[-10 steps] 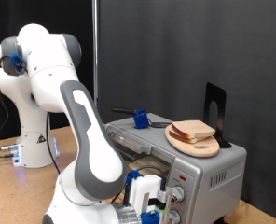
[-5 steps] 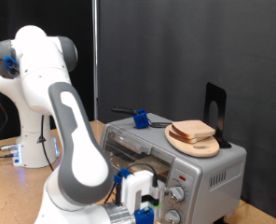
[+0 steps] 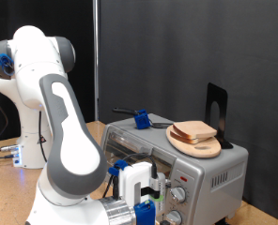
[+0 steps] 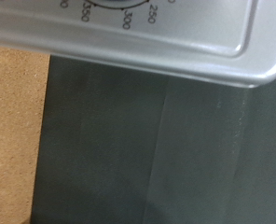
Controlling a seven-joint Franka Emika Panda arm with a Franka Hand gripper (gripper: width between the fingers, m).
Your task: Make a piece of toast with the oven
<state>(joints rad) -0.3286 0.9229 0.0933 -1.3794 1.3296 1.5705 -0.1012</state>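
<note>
The silver-grey oven (image 3: 212, 176) stands at the exterior view's right. Two pieces of toast (image 3: 197, 128) lie on a round wooden board (image 3: 188, 142) on top of the oven. My gripper (image 3: 156, 199) is low at the exterior view's bottom, just in front of the oven's front panel, close to its round knobs (image 3: 179, 195). Nothing shows between its fingers. The wrist view shows only the upper corner of the oven panel (image 4: 166, 37) with dial numbers; the fingers do not show there.
A blue-and-black handled tool (image 3: 138, 118) lies on the oven's top, left of the board. A black upright bracket (image 3: 217, 111) stands at the oven's back right. The wooden table (image 4: 15, 131) lies under it. A black curtain hangs behind.
The arm has swung towards the exterior view's left and the gripper has risen. The gripper has drawn slightly left, still by the knobs. Toast and board have not moved.
</note>
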